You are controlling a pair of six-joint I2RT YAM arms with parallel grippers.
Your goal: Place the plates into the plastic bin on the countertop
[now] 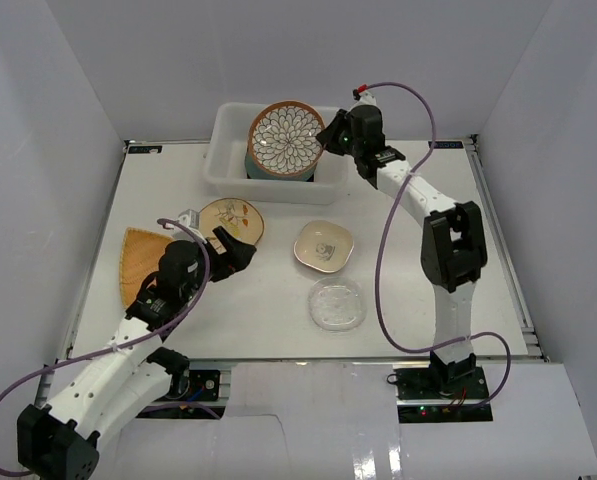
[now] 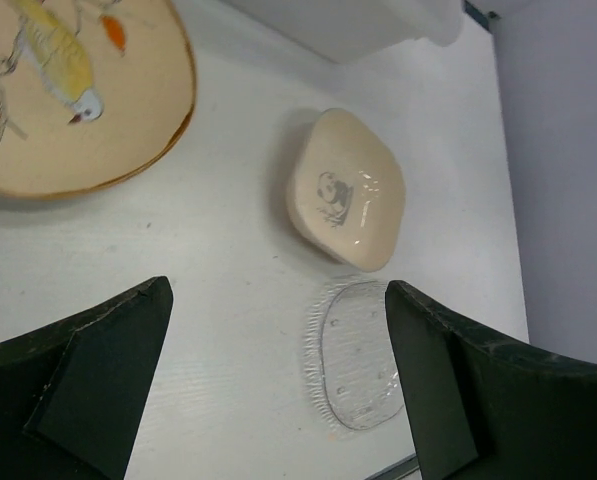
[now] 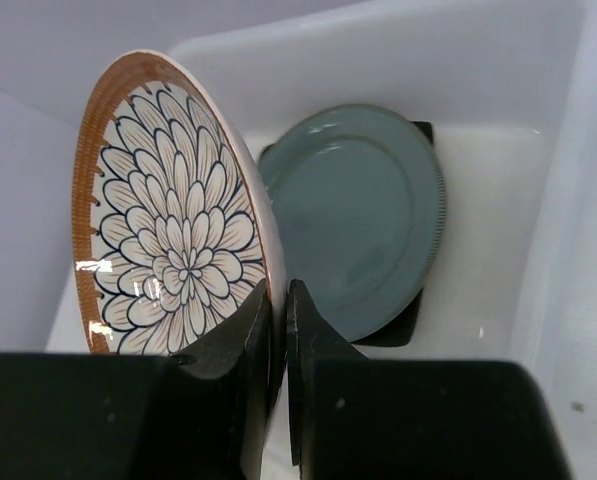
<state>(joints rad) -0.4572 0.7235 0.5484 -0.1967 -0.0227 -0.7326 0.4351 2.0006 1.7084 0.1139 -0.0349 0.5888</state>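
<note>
My right gripper (image 1: 328,135) is shut on the rim of the brown-rimmed petal-patterned plate (image 1: 285,139), held over the plastic bin (image 1: 228,165); in the right wrist view the gripper (image 3: 281,300) pinches that plate (image 3: 168,240) above the blue-green round plate (image 3: 363,215), which lies on a black-rimmed dish (image 3: 403,325) in the bin. My left gripper (image 1: 236,254) is open and empty beside the cream floral plate (image 1: 231,220). The tan fan-shaped plate (image 1: 138,262), cream squarish bowl (image 1: 324,246) and clear glass plate (image 1: 337,304) lie on the countertop (image 1: 428,300).
White walls (image 1: 48,150) enclose the table on three sides. In the left wrist view the floral plate (image 2: 68,90), the squarish bowl (image 2: 346,190) and the glass plate (image 2: 358,355) lie ahead of the open fingers (image 2: 448,390).
</note>
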